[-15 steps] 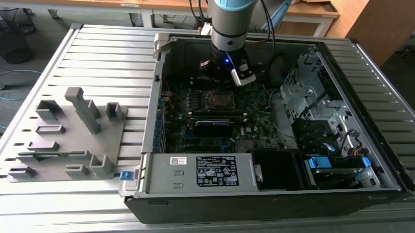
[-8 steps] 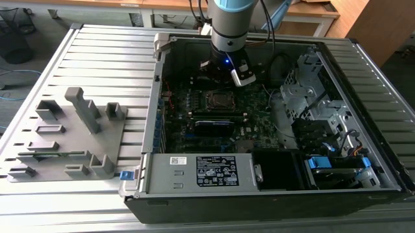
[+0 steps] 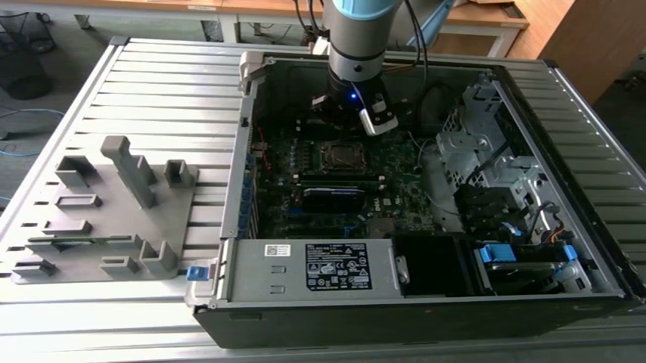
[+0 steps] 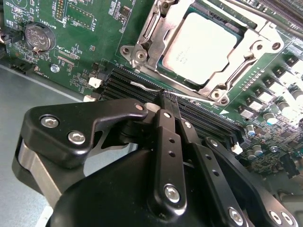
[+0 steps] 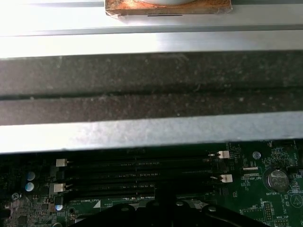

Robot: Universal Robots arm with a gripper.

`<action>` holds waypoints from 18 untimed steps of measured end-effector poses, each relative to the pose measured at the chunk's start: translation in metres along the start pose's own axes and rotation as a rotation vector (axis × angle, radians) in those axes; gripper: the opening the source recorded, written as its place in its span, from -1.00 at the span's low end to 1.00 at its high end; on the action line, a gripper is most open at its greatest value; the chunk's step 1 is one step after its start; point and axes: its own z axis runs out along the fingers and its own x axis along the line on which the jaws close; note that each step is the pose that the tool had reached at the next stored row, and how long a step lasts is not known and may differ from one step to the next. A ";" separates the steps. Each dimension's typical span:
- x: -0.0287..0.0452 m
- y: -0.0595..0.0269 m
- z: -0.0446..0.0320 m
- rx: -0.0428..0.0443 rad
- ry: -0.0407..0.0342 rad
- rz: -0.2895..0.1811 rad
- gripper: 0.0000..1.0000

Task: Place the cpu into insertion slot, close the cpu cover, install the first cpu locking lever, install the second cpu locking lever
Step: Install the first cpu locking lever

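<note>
Black fingers of the gripper are seen pressed together by the memory slots, a thin silver lever at their tips. The cpu is set in the insertion slot under the shut cpu cover. The open computer case, its white label too small to be read, is laid on a grey slatted table near wooden desks.

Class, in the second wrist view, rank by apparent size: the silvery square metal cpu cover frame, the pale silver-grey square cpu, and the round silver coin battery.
Largest: silvery square cpu cover, which frames the chip.
Next: pale silver-grey cpu.
Smallest: round silver coin battery.
</note>
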 end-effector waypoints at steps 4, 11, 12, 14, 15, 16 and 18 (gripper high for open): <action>0.0000 -0.0002 0.0007 0.0000 0.0000 0.000 -0.79; 0.0001 -0.0003 0.0014 0.0002 -0.0008 0.003 -0.79; 0.0001 -0.0003 0.0014 0.0003 -0.0011 0.005 -0.79; 0.0001 -0.0004 0.0018 0.0003 -0.0019 0.008 -0.79; 0.0000 -0.0004 0.0020 0.0002 -0.0022 0.009 -0.79; 0.0000 -0.0005 0.0023 0.0003 -0.0023 0.010 -0.79; -0.0001 -0.0006 0.0027 0.0006 -0.0025 0.011 -0.79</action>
